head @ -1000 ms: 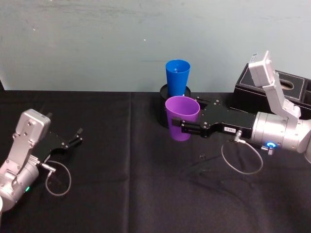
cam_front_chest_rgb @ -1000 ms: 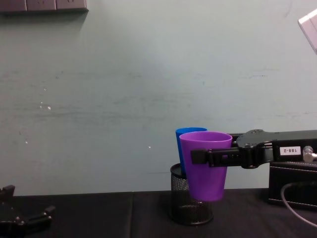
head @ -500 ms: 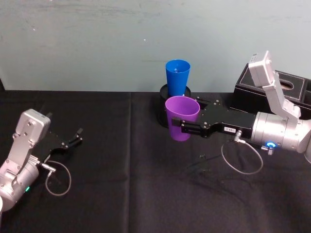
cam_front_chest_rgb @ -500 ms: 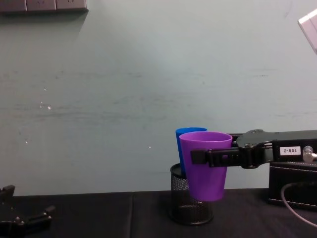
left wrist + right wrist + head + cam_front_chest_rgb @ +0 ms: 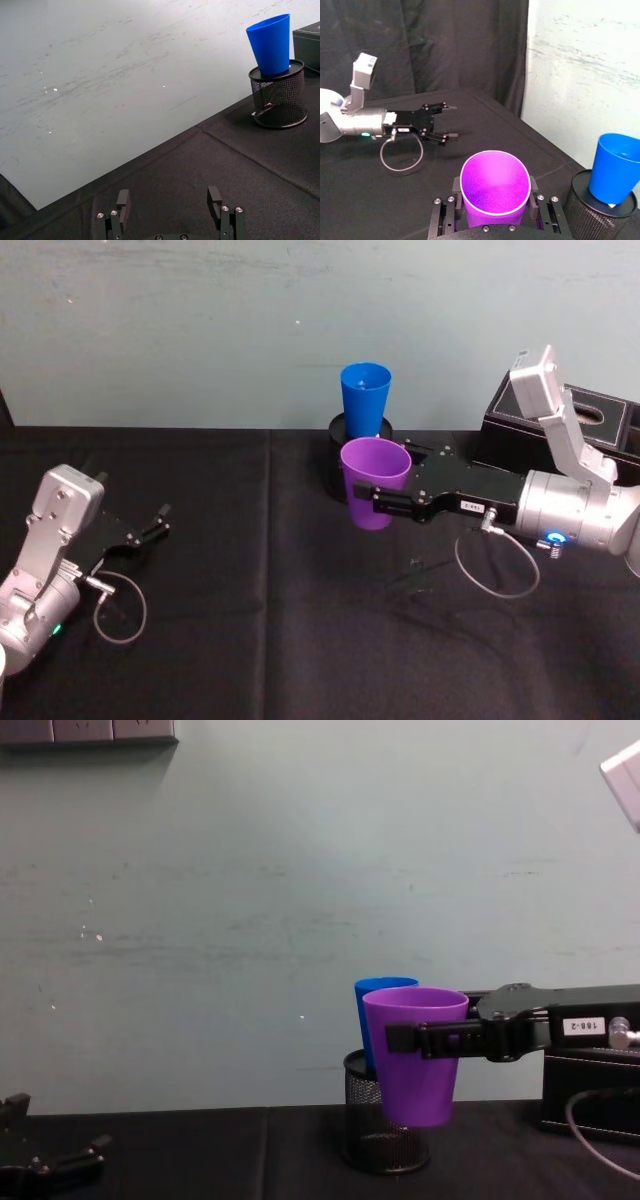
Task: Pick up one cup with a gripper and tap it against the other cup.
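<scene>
- Purple cup (image 5: 375, 485) sits at the centre of the head view, upright and lifted clear of the black table (image 5: 250, 620), its mouth facing up.
- Right gripper (image 5: 380, 495) reaches in from the right edge and is clamped on the cup's wall just under the rim. This likely leaves the cup's lower side free for the knock.
- Blue cup (image 5: 365, 400) stands just above it in the frame, seated on an upturned black mesh holder (image 5: 335, 465). That perch raises it, which probably explains why the purple one is carried in the air.
- In the right wrist view the two cups are near but apart, so I judge the tap not made at this moment.
- Left gripper (image 5: 152, 525) rests at the lower left, fingers spread and holding nothing.
</scene>
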Tool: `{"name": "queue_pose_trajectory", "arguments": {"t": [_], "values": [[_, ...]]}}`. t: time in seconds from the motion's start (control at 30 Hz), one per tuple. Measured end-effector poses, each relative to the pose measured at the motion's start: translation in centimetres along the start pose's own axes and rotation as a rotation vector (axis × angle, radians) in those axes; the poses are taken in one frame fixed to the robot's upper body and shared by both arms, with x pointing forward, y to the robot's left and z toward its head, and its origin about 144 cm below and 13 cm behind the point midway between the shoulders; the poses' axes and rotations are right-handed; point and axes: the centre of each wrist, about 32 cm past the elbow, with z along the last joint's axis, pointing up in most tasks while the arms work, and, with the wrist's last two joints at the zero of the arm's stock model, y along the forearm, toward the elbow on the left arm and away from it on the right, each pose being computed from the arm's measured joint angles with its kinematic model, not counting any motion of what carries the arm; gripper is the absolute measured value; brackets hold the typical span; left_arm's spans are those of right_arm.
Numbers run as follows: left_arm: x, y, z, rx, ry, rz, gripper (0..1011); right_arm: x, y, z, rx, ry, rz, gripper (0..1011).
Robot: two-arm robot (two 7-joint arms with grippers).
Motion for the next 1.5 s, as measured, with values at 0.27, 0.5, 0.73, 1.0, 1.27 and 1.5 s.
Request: {"name": "queue_pose_trajectory", "arguments": {"t": [0.27,0.5,0.73,1.0,1.27,1.5], "values": [[0.0,0.0,0.0,0.000,0.000,0.000,1012,0.7,0.7,-0.3,0.003,0.013,-0.037,728],[0.0,0.0,0.0,0.000,0.000,0.000,1011,1.5,1.9,-0.4,0.005,0.012,-0.087,728],[0.0,0.0,0.0,0.000,0.000,0.000,1011,2.5,3.5,-0.5,-0.001,0.011,-0.132,728],[0.0,0.0,0.0,0.000,0.000,0.000,1011,4.0,5.2,-1.0,-0.003,0.047,-0.181,728],[0.0,0.0,0.0,0.000,0.000,0.000,1011,5.2,6.4,-1.2,-0.010,0.058,-0.209,728],[0.0,0.0,0.0,0.000,0.000,0.000,1011,5.9,7.0,-1.4,-0.017,0.057,-0.219,728]]}}
